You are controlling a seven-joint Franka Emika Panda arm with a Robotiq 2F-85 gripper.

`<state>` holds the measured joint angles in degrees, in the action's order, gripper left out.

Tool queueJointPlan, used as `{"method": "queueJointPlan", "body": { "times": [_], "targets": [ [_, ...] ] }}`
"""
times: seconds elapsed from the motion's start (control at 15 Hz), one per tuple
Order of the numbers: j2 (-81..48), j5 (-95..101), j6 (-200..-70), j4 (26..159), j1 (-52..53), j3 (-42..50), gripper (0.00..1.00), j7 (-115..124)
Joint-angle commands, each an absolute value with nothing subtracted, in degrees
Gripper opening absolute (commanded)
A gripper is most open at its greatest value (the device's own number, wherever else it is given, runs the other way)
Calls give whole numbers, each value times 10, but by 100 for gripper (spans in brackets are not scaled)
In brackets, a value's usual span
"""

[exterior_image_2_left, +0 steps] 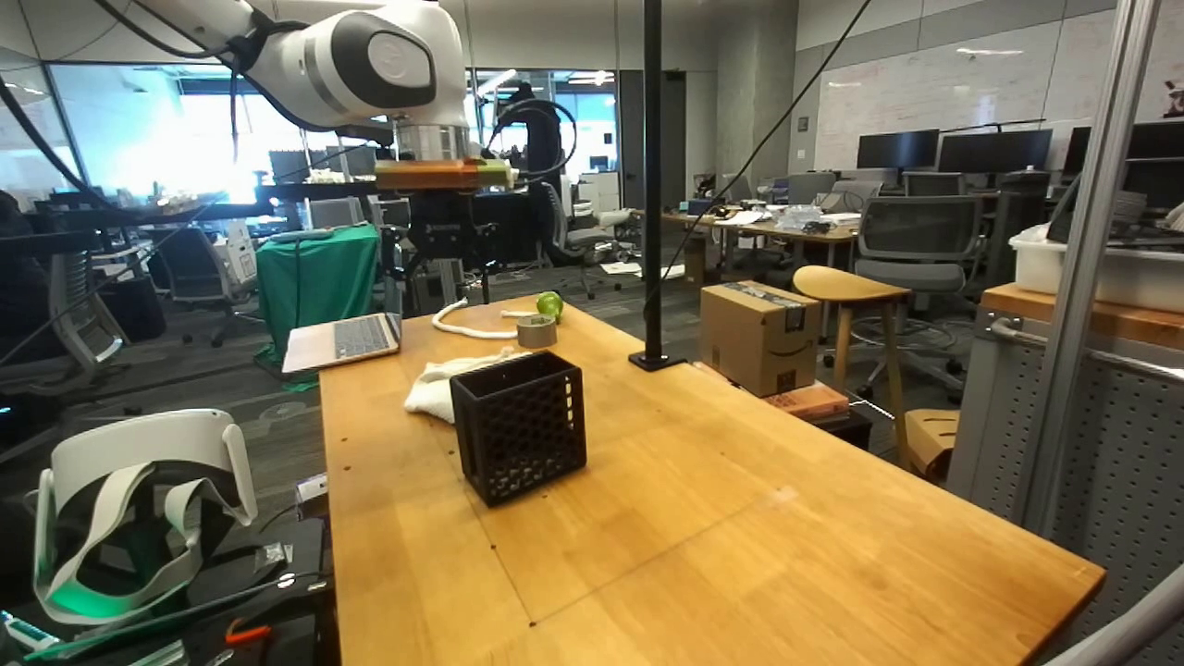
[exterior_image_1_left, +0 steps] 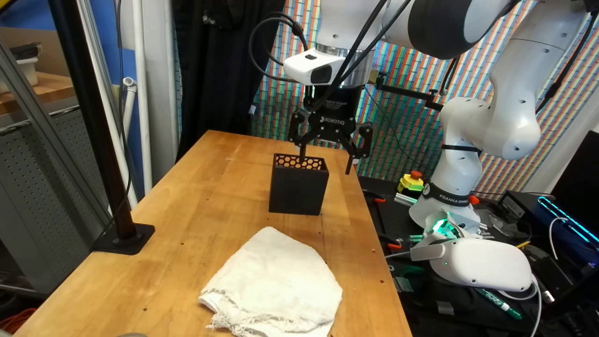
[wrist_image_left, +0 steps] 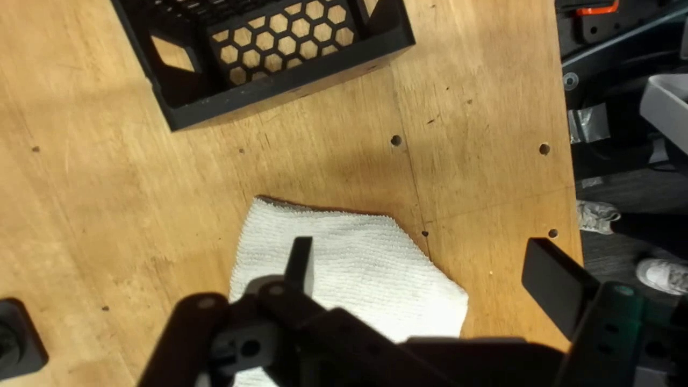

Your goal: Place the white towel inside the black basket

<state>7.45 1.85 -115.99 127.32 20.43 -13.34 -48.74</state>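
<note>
The white towel (exterior_image_1_left: 281,285) (exterior_image_2_left: 433,393) lies loosely folded on the wooden table. In an exterior view it is partly hidden behind the basket. The black basket (exterior_image_1_left: 298,189) stands upright with its top open and honeycomb walls (exterior_image_2_left: 523,435). No towel shows in the part of the basket (wrist_image_left: 290,88) seen at the top of the wrist view. My gripper (exterior_image_1_left: 325,164) is open and empty, pointing down above the table (exterior_image_2_left: 441,296). In the wrist view the gripper (wrist_image_left: 422,258) has its left finger over the towel (wrist_image_left: 371,263) and its right finger over bare wood.
A black pole on a flat base (exterior_image_1_left: 124,238) stands at the table's edge. A laptop (exterior_image_2_left: 361,338), a tape roll (exterior_image_2_left: 536,331), a white cord (exterior_image_2_left: 462,328) and a green round object (exterior_image_2_left: 549,303) lie beyond the towel. A white headset (exterior_image_1_left: 482,264) sits beside the table.
</note>
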Motion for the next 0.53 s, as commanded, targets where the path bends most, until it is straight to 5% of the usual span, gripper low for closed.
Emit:
{"method": "queueJointPlan", "body": {
  "times": [0.0, 0.47],
  "targets": [
    [32, 26, -1194, 1249, 210, -152, 100, -570],
    [-120, 80, -1253, 1147, 214, -202, 100, -693]
  ]
}}
